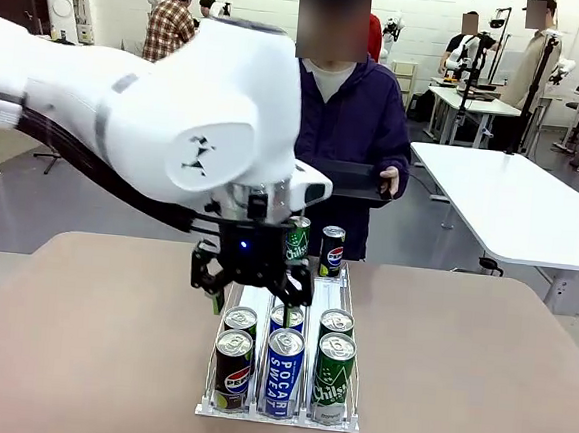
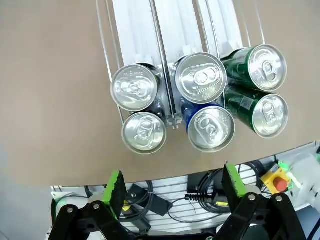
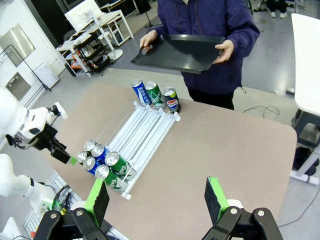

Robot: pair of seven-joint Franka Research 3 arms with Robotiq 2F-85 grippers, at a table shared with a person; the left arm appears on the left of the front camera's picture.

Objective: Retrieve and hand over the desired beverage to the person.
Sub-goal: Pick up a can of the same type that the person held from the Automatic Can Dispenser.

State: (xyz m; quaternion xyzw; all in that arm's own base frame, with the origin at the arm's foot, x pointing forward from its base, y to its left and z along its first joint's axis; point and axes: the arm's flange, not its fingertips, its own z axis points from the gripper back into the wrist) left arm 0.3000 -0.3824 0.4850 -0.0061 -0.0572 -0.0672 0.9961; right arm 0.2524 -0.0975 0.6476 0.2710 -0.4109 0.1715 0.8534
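Six cans (image 1: 284, 357) sit in the rack (image 1: 279, 419), near end, below my left claw (image 1: 253, 299), jaws apart, empty; right claw (image 3: 157, 182) likewise. Approach step; next I lower onto one for the person (image 1: 349, 121).

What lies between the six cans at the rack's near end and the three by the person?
Only the rack's bare white rails separate the six cans from the three cans, per the right wrist view.

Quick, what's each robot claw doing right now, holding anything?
Left gripper: open, empty, above the cans.
Right gripper: open, empty.
Person's hands: holding a black tray.
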